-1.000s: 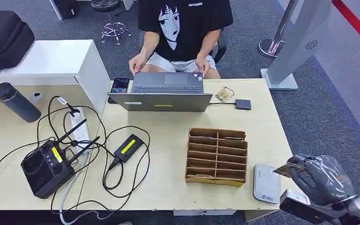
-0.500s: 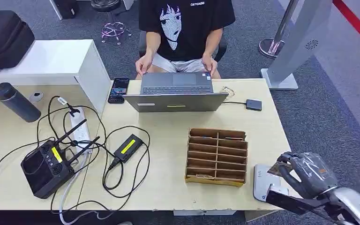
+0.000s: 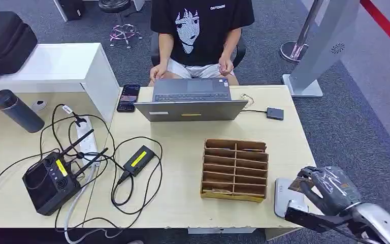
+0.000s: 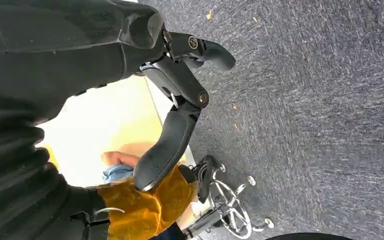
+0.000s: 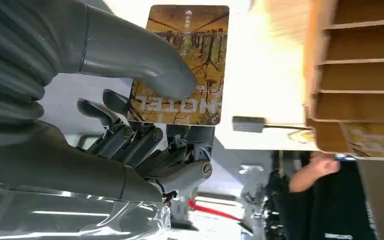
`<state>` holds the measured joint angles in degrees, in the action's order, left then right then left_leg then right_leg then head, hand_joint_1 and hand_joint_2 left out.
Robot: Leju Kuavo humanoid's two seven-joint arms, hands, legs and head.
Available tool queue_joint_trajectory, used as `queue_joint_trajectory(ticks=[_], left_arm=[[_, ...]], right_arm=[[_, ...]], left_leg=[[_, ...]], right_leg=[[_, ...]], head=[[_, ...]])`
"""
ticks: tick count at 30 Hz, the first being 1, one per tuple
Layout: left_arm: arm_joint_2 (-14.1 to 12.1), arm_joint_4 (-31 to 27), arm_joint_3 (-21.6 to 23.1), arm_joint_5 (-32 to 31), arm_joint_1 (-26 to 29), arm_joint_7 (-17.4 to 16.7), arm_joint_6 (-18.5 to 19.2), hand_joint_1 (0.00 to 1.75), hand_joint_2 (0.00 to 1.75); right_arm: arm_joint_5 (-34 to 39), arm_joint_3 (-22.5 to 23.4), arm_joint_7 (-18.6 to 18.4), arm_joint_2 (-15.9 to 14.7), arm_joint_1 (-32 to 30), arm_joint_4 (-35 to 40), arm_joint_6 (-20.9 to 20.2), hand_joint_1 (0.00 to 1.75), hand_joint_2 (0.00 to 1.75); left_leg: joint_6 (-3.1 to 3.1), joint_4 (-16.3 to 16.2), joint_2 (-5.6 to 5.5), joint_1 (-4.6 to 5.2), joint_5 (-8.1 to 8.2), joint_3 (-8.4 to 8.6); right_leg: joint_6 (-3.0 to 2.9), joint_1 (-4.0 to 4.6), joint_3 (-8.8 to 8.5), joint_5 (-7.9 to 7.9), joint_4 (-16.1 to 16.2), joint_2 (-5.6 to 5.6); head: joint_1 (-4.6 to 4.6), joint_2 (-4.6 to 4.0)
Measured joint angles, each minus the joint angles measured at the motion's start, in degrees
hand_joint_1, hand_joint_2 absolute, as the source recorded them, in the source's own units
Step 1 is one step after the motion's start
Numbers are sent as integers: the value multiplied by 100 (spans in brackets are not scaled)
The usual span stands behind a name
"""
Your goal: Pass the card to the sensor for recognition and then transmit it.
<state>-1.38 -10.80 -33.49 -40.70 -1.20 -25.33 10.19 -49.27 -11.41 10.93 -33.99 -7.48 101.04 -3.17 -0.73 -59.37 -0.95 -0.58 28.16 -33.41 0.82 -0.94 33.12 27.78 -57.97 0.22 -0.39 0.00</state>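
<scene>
Presently, right hand point(image 3: 325, 189) fingers point(image 5: 145, 75) pinch the hotel card point(image 5: 182, 67) above the grey card reader point(image 3: 283, 195); lower it flat, centred. Left hand point(image 4: 180, 90) fingers spread, empty.

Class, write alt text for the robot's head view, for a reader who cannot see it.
The right hand holds a card over the grey sensor at the table's near right corner, beside a cardboard rack. Across the table a person sits at a laptop; cables and a black controller lie to the left.
</scene>
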Motion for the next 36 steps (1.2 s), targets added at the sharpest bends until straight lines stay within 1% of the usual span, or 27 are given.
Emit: queue_joint_trajectory(ticks=[7,12,15,18,22,26,27,30,32,34,36], left_arm=[[0,0,-9,-39,-4,-9,17,0,175],[0,0,-11,-105,-13,-9,61,0,175],[0,0,-11,-138,-21,-9,81,0,175],[0,0,-11,-168,-26,-11,94,0,175],[0,0,-11,-214,-28,-24,101,0,175],[0,0,-11,-232,-28,-26,114,0,175],[0,0,-11,-234,-30,-26,114,0,175],[0,0,-13,-234,-29,-26,114,0,175],[0,0,-26,-234,-29,-26,109,0,175],[2,0,-68,-232,-26,-26,92,0,175],[0,0,-112,-234,-20,-26,76,0,175]], right_arm=[[-354,-388,-190,2,448,-299,-136,175,175],[-542,-875,-356,15,897,-776,-402,175,175],[-590,-1232,-398,76,1195,-1173,-407,175,175],[-601,-1480,-415,136,1473,-1465,-439,175,175],[-590,-1763,-459,208,1785,-1840,-496,175,175],[-581,-1963,-459,284,1933,-2144,-509,175,175],[-570,-1993,-461,302,1953,-2210,-496,175,175],[-526,-2048,-461,354,1974,-2332,-249,175,175],[-483,-2061,-474,367,1955,-2315,21,175,175],[-465,-1993,-540,336,1869,-2095,193,175,175],[-413,-1853,-577,271,1765,-1809,232,175,175]], left_leg=[[0,0,0,0,-1,1],[0,0,2,0,-1,2],[0,0,1,0,-2,2],[-1,0,3,-2,-2,7],[-1,0,1,-2,-2,15],[-1,0,0,-2,-2,16],[-1,0,0,-2,-2,17],[-1,0,0,-2,-2,17],[-1,-1,0,-1,-2,19],[-1,-1,0,-1,-2,19],[-1,-1,0,-1,-2,18]], right_leg=[[0,0,-1,-1,0,1],[-1,0,-1,-1,-1,2],[-1,0,-1,-1,-2,2],[-1,2,-3,-1,-2,5],[-1,2,-13,-1,-2,3],[-1,2,-16,-1,-2,2],[-1,2,-16,-1,-2,2],[-1,2,-17,-1,-2,2],[-1,2,-17,-1,-2,2],[-1,1,-16,-1,-1,1],[-1,1,-16,-1,-1,2]], head=[[0,0],[0,0],[0,0],[0,0],[-2,0],[-2,0],[0,0],[0,0],[-2,0],[-2,0],[-2,0]])
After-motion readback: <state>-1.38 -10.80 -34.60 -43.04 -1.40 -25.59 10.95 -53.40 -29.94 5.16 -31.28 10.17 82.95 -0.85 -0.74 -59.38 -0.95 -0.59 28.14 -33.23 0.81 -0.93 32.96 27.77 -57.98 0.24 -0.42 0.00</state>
